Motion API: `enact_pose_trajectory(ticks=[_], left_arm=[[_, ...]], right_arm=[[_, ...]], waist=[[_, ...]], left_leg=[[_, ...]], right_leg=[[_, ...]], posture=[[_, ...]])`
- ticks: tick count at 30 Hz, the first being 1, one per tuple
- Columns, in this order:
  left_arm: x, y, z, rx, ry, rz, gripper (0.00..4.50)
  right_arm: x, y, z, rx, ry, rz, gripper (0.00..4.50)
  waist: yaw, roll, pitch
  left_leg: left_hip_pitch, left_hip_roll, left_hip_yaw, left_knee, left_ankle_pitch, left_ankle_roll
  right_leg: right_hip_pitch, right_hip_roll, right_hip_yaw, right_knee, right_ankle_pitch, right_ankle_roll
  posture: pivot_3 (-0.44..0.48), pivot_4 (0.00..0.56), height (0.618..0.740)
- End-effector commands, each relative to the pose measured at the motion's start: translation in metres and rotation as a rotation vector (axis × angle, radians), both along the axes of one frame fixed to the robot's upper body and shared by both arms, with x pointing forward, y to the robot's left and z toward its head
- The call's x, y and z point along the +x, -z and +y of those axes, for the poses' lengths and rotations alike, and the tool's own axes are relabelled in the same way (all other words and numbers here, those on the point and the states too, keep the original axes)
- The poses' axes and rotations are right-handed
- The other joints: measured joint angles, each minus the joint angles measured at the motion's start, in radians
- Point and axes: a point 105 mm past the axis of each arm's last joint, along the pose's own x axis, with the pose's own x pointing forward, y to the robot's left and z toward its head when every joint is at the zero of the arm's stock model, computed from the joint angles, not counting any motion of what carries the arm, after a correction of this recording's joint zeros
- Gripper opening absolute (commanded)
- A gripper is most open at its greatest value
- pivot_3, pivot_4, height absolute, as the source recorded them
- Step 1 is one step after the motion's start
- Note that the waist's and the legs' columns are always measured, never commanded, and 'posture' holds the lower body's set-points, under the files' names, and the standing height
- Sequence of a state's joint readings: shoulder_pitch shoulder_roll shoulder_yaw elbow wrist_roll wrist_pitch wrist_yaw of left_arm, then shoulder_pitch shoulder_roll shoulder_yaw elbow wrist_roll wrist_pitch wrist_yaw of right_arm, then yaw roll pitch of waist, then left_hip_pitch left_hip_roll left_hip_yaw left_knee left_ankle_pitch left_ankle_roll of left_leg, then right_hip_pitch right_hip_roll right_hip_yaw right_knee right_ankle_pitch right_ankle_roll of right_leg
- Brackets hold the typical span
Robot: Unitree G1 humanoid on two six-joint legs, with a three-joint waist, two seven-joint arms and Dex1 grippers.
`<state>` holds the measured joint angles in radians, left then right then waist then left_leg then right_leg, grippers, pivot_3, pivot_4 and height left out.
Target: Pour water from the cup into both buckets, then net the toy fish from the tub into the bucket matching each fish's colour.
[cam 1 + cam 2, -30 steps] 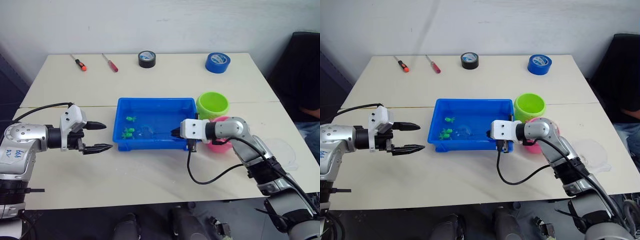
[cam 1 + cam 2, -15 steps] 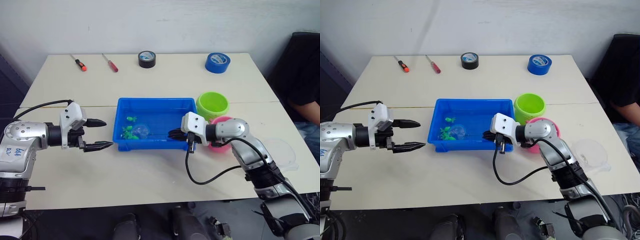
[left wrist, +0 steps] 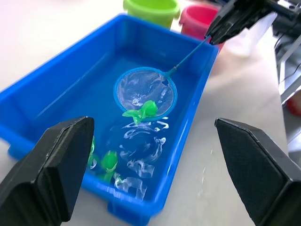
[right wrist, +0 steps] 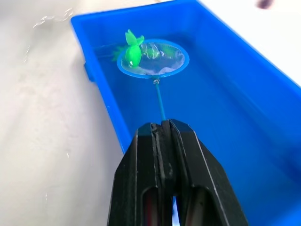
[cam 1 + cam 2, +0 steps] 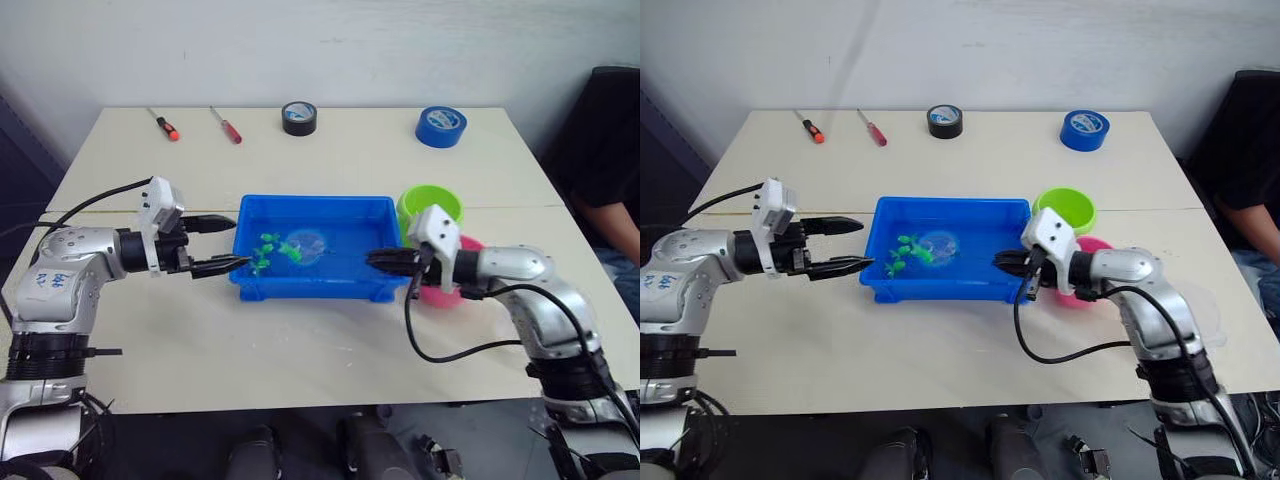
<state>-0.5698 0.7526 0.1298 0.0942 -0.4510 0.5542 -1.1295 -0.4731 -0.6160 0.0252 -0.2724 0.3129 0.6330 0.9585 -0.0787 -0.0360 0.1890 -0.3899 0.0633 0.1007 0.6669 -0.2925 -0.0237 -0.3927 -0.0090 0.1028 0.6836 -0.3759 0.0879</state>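
My right claw [image 4: 164, 129] is clamped on the net's thin handle; the net [image 3: 145, 92] sits mid-frame over the tub [image 5: 250, 284], one green fish [image 3: 142, 111] on its rim. Other green fish [image 5: 264, 251] lie in the water at the tub's left. My left claw [image 5: 225, 245] is spread wide at the tub's left edge. Green bucket [image 5: 432, 204] and pink bucket [image 5: 440, 291] stand right of the tub on the desk [image 5: 300, 340]. Handwriting on my left arm is illegible.

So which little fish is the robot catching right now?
Find the blue tub in the middle of the table. In it is a round blue net held by the right claw. The green fish on its rim is the one; the others float loose.
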Motion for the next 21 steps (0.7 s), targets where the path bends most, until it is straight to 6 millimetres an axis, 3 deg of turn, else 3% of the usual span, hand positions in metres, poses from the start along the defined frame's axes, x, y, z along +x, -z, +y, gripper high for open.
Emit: enact_pose_trajectory(ticks=[1, 10, 16, 21], left_arm=[[0.004, -0.013, -0.016, -0.057, 0.047, -0.025, 4.48], [0.021, -0.029, -0.070, -0.162, 0.200, -0.071, 4.48], [0.024, -0.030, -0.085, -0.164, 0.245, -0.099, 4.48], [0.022, -0.028, -0.088, -0.158, 0.255, -0.108, 4.48]], right_arm=[[-0.014, -0.026, -0.013, 0.044, 0.058, -0.047, 0.00], [-0.031, -0.057, -0.072, 0.062, 0.340, -0.076, 0.00], [-0.019, -0.065, -0.113, -0.081, 0.529, -0.190, 0.00], [-0.007, -0.065, -0.126, -0.232, 0.579, -0.318, 0.00]], waist=[[0.000, 0.000, 0.000], [0.003, 0.000, 0.000], [-0.001, 0.000, 0.000], [-0.002, 0.000, 0.000]], left_leg=[[0.000, 0.000, -0.001, 0.000, 0.000, 0.000], [-0.001, -0.001, -0.001, 0.000, 0.000, 0.000], [0.000, 0.000, 0.001, -0.001, 0.001, -0.001], [0.000, 0.000, 0.002, -0.001, 0.001, -0.001]], right_leg=[[0.000, 0.000, 0.000, 0.000, 0.000, 0.000], [0.000, 0.001, 0.000, -0.001, 0.000, 0.000], [0.000, 0.002, 0.003, -0.002, 0.000, 0.000], [0.000, 0.002, 0.004, -0.003, 0.000, 0.000]], posture=[[0.000, 0.150, 0.740], [0.000, 0.150, 0.740], [0.000, 0.150, 0.740], [0.000, 0.150, 0.740]])
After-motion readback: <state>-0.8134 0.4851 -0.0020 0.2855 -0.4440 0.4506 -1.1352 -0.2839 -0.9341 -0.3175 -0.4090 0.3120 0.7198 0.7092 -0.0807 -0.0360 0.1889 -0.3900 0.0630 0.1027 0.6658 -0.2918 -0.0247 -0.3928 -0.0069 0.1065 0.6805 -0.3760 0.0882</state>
